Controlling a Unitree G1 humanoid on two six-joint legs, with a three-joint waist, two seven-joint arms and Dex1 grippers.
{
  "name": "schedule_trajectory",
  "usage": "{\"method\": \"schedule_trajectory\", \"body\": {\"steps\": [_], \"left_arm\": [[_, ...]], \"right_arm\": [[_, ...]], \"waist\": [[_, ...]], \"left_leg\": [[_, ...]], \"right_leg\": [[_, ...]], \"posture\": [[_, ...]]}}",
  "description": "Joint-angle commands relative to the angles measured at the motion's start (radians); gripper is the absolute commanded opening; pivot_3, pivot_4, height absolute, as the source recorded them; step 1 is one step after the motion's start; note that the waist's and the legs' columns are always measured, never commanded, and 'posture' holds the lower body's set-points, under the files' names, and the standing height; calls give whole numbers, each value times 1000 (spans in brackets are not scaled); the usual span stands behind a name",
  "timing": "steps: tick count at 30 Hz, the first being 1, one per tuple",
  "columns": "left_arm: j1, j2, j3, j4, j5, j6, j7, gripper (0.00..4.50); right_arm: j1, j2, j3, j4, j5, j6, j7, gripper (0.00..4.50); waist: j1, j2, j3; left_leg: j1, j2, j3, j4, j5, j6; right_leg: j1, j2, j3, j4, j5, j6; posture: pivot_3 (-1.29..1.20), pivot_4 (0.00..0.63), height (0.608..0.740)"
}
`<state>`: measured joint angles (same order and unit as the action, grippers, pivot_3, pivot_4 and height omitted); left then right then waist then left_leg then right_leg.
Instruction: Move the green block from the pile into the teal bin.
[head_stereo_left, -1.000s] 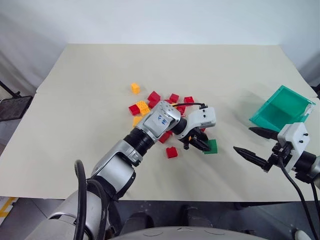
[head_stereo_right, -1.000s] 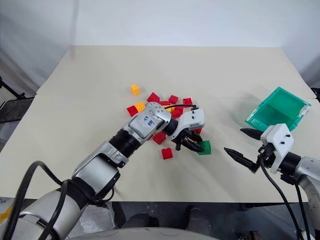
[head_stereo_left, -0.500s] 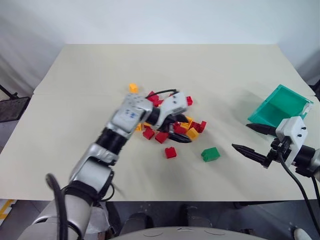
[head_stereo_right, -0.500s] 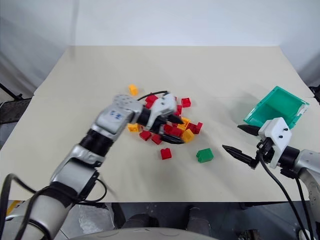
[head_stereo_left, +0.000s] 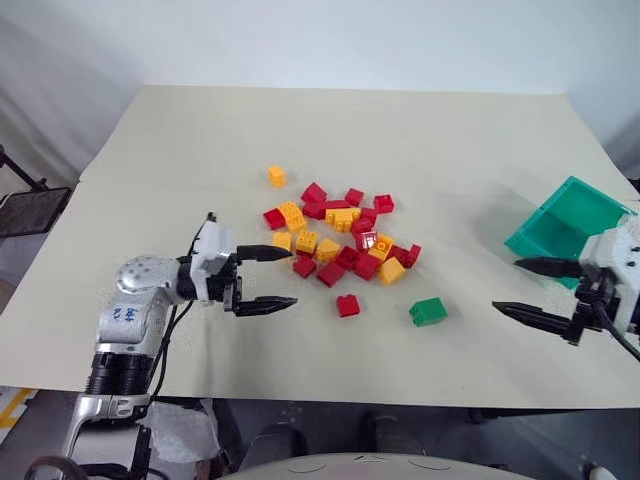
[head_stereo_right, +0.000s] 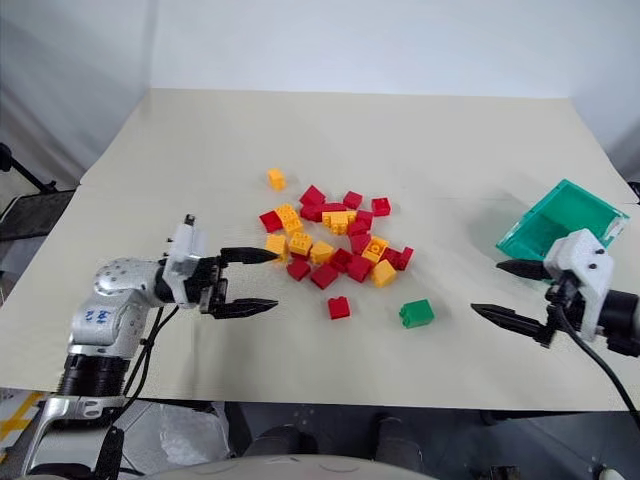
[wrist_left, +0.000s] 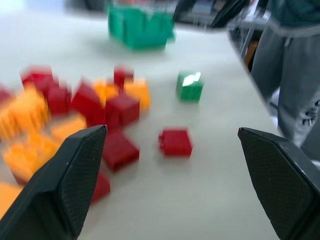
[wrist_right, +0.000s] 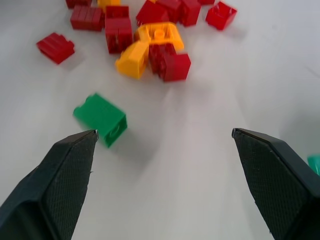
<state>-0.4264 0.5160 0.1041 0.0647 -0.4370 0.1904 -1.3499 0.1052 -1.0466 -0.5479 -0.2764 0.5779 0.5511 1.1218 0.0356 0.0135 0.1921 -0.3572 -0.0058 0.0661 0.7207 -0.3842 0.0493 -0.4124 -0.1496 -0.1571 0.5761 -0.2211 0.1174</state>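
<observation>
Both pincers, left pincer (head_stereo_left: 266, 279) and right pincer (head_stereo_left: 528, 290), hover fully spread and empty above the beige surface (head_stereo_left: 180, 150), the small bright green studded plastic block (head_stereo_left: 428, 311) lying between them, beyond it the red-and-yellow brick pile (head_stereo_left: 340, 235), the translucent teal plastic bin (head_stereo_left: 566, 222) far right.

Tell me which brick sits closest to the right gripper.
The green block, lying alone on the table between the pile and the right gripper.

Glossy plastic green block (head_stereo_left: 428, 312), translucent plastic teal bin (head_stereo_left: 566, 222), matt table (head_stereo_left: 160, 170), textured black fingers (wrist_right: 70, 175)
</observation>
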Motion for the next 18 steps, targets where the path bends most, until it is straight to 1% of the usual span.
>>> {"method": "schedule_trajectory", "body": {"steps": [1, 4, 6, 10, 11, 12, 13, 14, 15, 16, 18], "left_arm": [[53, 18, 35, -49, -61, -66, -41, 4465], [84, 25, 46, -70, -89, -73, -40, 4465], [91, 29, 48, -73, -101, -80, -48, 4465], [93, 35, 48, -57, -106, -106, -58, 4465], [91, 33, 44, -52, -103, -117, -61, 4465], [92, 29, 44, -50, -108, -129, -68, 4465], [92, 25, 43, -52, -113, -132, -66, 4465], [94, 20, 41, -56, -116, -134, -61, 4465], [99, 19, 37, -69, -114, -139, -56, 4465], [103, 19, 34, -77, -111, -143, -53, 4465], [110, 11, 37, -101, -116, -147, -31, 4465]], "right_arm": [[69, -28, -141, -43, 7, 26, 49, 4500], [128, -40, -214, -69, -1, 43, 81, 4500], [143, -47, -230, -90, 0, 57, 87, 4500], [120, -77, -164, -137, 14, 70, 98, 4500], [92, -102, -107, -134, 4, 65, 102, 4500], [15, -125, 5, -137, -8, 39, 112, 4500], [-80, -158, 147, -131, -55, -4, 141, 4500], [-148, -180, 246, -120, -91, -38, 165, 4500], [-255, -181, 364, -86, -147, -86, 213, 4500], [-327, -182, 439, -56, -183, -117, 245, 4500], [-497, -129, 560, 38, -233, -139, 274, 4500]], "waist": [[-1, 0, 0], [-4, 1, 0], [-6, 0, 0], [-9, 0, 0], [-10, 0, 0], [-12, 1, 0], [-19, 1, 0], [-28, 1, 0], [-33, 2, 0], [-36, 2, 0], [-37, 2, 1]], "left_leg": [[0, 0, 0, -1, 0, 0], [1, 0, 0, -2, 0, 0], [1, 0, 1, -2, 0, 0], [2, 0, 1, -1, 0, 0], [3, 1, 1, -2, 0, 0], [3, 1, 1, -2, 0, 0], [3, 1, 2, -2, -1, 0], [3, 1, 3, -2, -1, -1], [4, 1, 4, -2, -1, -1], [4, 1, 3, -2, -1, -1], [4, 2, 3, -3, -2, -2]], "right_leg": [[0, 0, 0, 0, 0, 0], [0, 1, -1, 0, 0, 0], [0, 1, -1, 0, 0, 0], [1, 1, 0, 0, 0, 0], [1, 1, 0, 0, 0, 0], [1, 1, 1, 0, 0, 0], [0, 1, 1, 0, 0, 0], [0, 1, 1, -1, 1, -1], [0, 0, 1, -2, 1, -1], [0, 0, 1, -3, 1, -1], [-1, 0, 1, -2, -1, -3]], "posture": [[0, 150, 740], [0, 150, 740], [0, 150, 740], [0, 150, 740], [0, 150, 740], [0, 150, 740], [0, 150, 740], [0, 150, 740], [0, 150, 740], [0, 150, 740], [0, 150, 740]]}}
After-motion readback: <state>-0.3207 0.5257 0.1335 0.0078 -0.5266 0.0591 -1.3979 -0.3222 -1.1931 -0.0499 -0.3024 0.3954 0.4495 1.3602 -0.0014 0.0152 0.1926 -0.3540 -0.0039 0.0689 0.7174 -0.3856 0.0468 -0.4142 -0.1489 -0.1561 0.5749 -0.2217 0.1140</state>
